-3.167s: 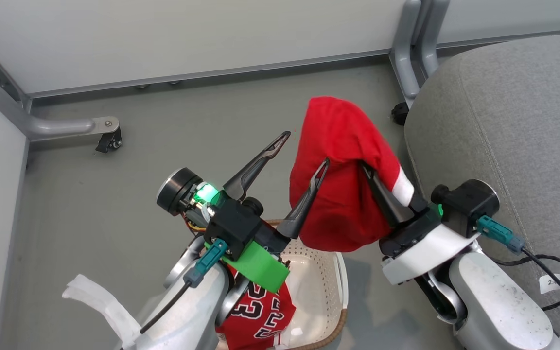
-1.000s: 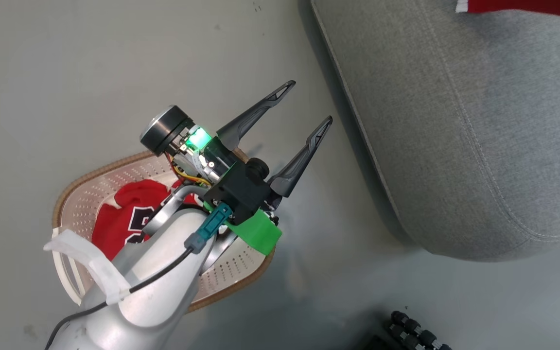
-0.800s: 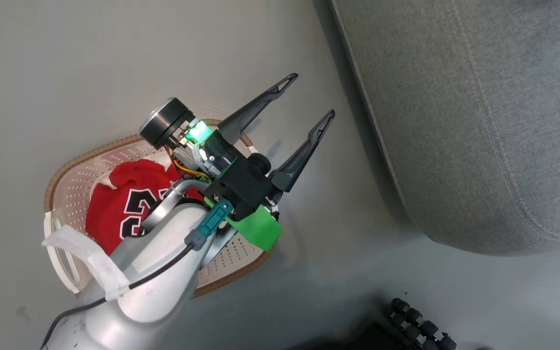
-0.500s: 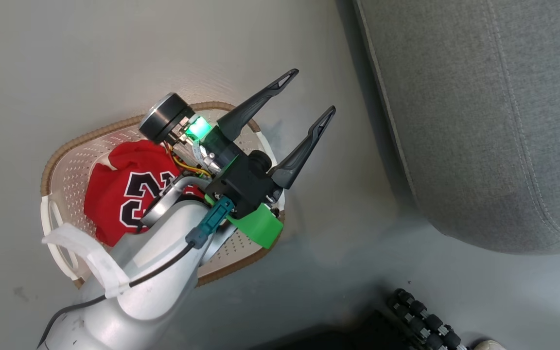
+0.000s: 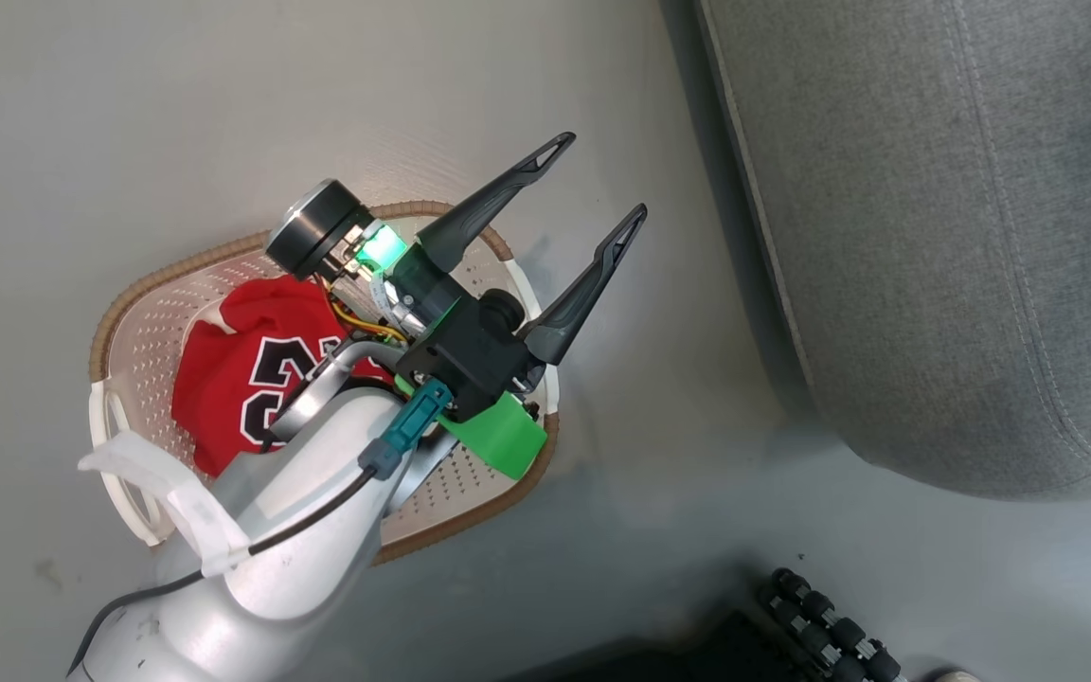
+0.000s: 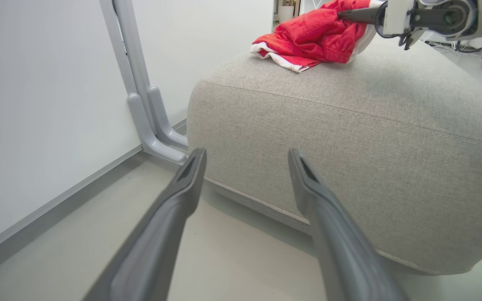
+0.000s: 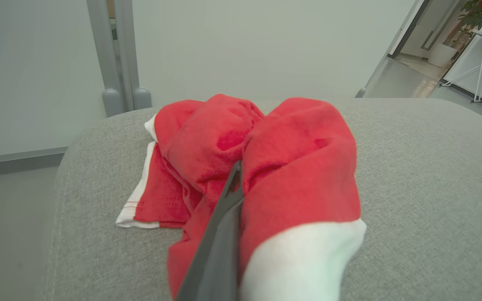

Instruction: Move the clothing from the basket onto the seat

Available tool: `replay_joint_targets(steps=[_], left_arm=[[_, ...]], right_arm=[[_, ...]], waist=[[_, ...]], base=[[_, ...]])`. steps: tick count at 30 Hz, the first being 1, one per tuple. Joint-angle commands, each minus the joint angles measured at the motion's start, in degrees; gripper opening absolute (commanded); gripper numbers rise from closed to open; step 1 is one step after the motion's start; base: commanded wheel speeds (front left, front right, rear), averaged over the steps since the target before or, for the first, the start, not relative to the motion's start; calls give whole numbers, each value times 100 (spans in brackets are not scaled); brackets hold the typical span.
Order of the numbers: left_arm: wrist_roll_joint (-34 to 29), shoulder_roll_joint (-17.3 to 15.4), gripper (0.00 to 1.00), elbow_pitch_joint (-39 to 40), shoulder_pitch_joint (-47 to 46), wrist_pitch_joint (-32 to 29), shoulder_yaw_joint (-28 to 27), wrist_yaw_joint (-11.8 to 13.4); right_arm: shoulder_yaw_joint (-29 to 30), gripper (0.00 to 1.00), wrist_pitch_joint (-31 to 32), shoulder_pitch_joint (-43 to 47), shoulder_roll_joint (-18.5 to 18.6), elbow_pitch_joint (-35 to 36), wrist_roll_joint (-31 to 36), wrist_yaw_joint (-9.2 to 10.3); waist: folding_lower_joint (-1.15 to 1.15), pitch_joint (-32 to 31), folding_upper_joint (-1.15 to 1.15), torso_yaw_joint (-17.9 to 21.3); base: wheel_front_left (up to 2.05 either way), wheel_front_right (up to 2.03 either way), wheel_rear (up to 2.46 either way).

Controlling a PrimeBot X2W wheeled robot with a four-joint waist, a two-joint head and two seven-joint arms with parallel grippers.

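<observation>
The clothing in plain red lies mid-frame on the seat, right gripper clamped on it. The jersey sits in the basket at left, under the left arm's wrist and forearm.

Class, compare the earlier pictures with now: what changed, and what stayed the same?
The right hand brought the plain red garment from mid-air down onto the seat and still grips it. The left hand stays open above the basket; the jersey remains inside.

Jersey in basket; garment on seat
</observation>
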State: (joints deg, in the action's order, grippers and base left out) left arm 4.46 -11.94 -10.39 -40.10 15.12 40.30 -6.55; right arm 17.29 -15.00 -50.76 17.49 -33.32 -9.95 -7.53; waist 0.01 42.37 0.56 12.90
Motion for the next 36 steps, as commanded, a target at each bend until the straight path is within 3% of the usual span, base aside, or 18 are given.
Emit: replay_joint_targets(steps=[1,22,36], left_arm=[[65,-32,100,-14,-73,2,-9,33],[462,143,100,58,898,4,-438,317],[640,236,100,163,1815,4,-1311,522]], right_arm=[[-5,100,-28,145,10,-20,54,8],[-280,100,-28,2198,-95,778,25,8],[-1152,100,-28,2915,-464,2085,27,7]], waist=[[-1,-88,-56,29],[-1,-1775,-56,191],[-1,-2636,-56,-385]], base=[[0,0,0],[0,0,0],[0,0,0]])
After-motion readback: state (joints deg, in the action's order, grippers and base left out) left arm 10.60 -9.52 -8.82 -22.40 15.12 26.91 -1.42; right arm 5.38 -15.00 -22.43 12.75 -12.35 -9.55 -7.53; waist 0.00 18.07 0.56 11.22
